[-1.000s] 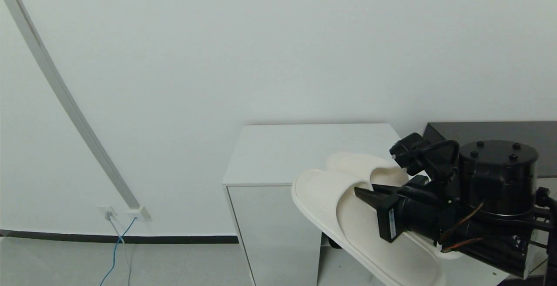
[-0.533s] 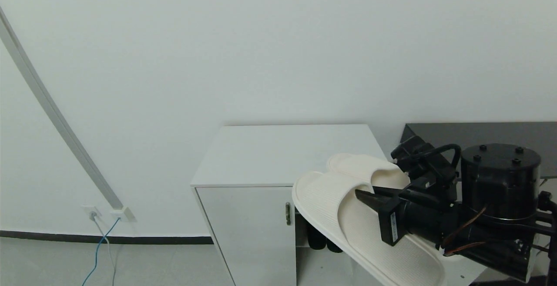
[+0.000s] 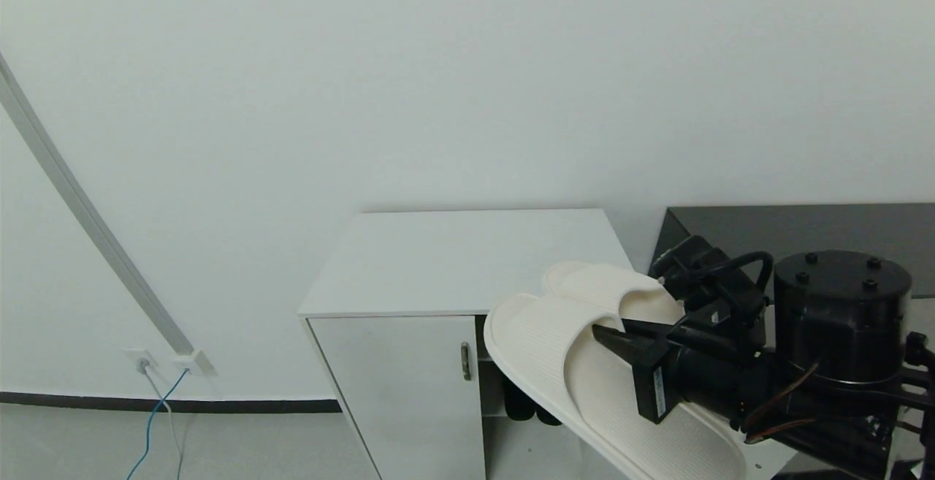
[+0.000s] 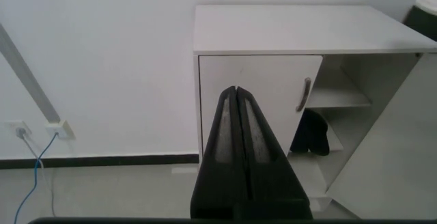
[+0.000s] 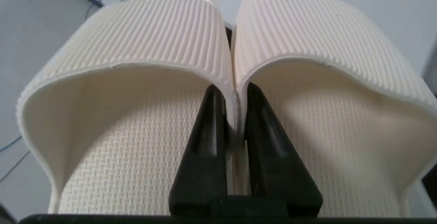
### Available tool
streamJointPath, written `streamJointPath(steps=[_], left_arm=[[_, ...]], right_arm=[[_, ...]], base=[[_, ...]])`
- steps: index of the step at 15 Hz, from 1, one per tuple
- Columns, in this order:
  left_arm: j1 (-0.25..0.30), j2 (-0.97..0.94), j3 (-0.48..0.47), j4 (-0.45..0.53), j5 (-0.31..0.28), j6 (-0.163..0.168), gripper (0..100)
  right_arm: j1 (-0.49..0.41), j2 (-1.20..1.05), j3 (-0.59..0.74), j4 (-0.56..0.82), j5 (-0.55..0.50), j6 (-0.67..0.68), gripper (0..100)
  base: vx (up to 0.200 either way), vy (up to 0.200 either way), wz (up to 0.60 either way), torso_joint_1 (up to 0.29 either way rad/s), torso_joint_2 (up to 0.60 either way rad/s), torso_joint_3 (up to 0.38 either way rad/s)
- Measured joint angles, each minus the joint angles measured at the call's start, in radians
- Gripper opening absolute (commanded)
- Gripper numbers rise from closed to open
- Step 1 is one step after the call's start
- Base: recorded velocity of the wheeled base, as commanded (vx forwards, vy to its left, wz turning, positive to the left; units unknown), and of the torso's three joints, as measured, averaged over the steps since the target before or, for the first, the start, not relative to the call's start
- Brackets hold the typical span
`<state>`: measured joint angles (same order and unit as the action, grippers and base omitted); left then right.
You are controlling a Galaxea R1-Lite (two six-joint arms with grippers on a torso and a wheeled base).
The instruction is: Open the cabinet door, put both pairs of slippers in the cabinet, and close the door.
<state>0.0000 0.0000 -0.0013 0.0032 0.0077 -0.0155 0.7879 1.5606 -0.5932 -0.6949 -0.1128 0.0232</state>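
Pinching both slippers' (image 5: 136, 53) touching inner walls between clamped right fingers (image 5: 208, 142); left fingers (image 4: 225, 135) pressed together, empty.

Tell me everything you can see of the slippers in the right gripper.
Cream pair, soft-looking, ribbed uppers, woven-textured insoles. The slippers sit side by side, toes away from the wrist, held in the air before the cabinet. The right gripper has its jaws shut on the two inner upper edges, pinched together.

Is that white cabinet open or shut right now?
Open. The cabinet has its right door swung out, baring a shelf and something dark inside; the left door is shut.
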Motion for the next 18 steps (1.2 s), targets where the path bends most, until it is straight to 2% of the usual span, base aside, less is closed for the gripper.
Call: streamJointPath(steps=[13,18], left_arm=[[0.0,0.0,0.0,0.0,0.0,-0.001,0],[0.0,0.0,0.0,0.0,0.0,-0.001,0]], right_arm=[[0.01,0.005,0.019,-0.013,0.005,0.0,0],[0.011,0.005,0.021,-0.013,0.005,-0.003,0]], base=[[0.0,0.0,0.0,0.0,0.0,0.0],[0.0,0.0,0.0,-0.143,0.31,0.165]])
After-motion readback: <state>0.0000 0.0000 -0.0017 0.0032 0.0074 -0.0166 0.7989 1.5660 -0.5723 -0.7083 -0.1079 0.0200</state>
